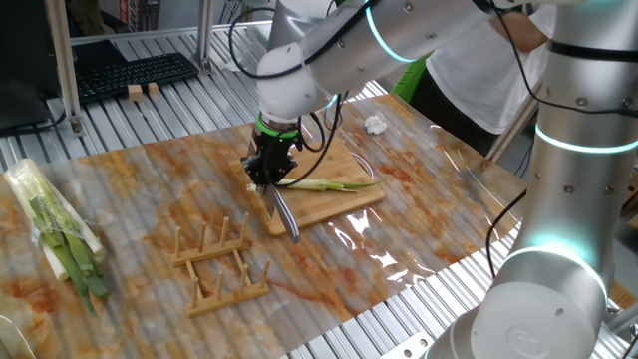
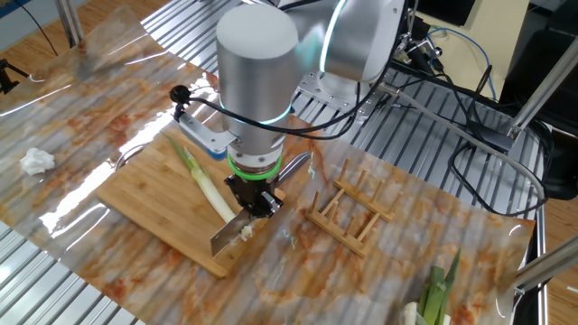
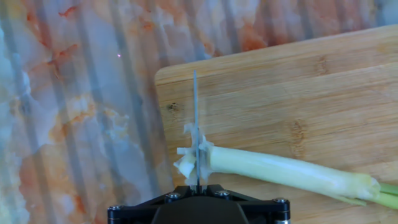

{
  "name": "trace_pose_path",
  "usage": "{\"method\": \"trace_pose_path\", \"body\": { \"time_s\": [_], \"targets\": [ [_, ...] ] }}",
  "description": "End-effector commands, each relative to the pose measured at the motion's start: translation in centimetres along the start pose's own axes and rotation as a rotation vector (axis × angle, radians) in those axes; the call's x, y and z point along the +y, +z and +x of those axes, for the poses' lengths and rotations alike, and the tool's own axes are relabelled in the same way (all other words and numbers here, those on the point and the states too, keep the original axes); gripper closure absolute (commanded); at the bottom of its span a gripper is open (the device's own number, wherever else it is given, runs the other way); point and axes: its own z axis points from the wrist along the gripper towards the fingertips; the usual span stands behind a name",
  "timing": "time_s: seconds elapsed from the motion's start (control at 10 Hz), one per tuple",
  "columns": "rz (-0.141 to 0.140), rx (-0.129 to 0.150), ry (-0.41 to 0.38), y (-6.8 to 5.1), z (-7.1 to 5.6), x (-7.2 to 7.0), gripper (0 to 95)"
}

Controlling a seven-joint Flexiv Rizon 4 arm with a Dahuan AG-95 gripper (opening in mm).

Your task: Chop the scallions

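on marbled tablecloth — wooden board, scallions — metal slats around.

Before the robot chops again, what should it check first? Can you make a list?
1. Knife held in the gripper: ok.
2. Scallion lies on the cutting board: ok.
3. Blade sits across the white root end, not off the stalk: ok.
4. Blade cut all the way through: cannot tell.
5. Wooden rack stands apart from the blade: ok.
6. Board stays put when pressed: cannot tell.
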Motion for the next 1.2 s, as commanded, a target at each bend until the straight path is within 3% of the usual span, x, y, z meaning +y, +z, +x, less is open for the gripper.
{"method": "trace_pose_path", "body": {
  "time_s": [0.1,0.5,1.2],
  "targets": [
    [0.006,0.007,0.001,1.9,0.0,0.1,95.0],
    [0.016,0.033,-0.008,-0.6,-0.6,0.3,95.0],
    [0.024,0.024,-0.009,-1.3,-0.1,0.1,95.0]
  ]
}}
